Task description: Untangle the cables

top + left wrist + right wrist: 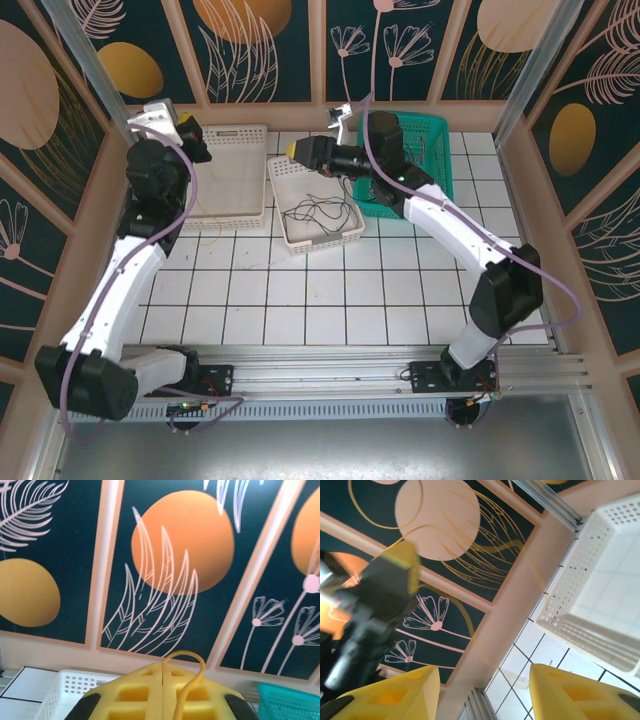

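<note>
Reaching over the far left corner of the tiled table [300, 300], the left gripper [163, 677] has its yellow fingers pressed together, pinching a pale yellow cable [186, 655] that loops up from the seam between them. The right gripper [484, 680] hangs above the far end of the small white basket [335, 238] near the middle of the table's far edge, fingers spread with nothing between them. Thin dark cables [318, 212] lie loosely tangled on that basket's floor, toward its near end. A teal basket [430, 125] stands just beside it at the far right, a flat white tray [235, 132] at the far left.
</note>
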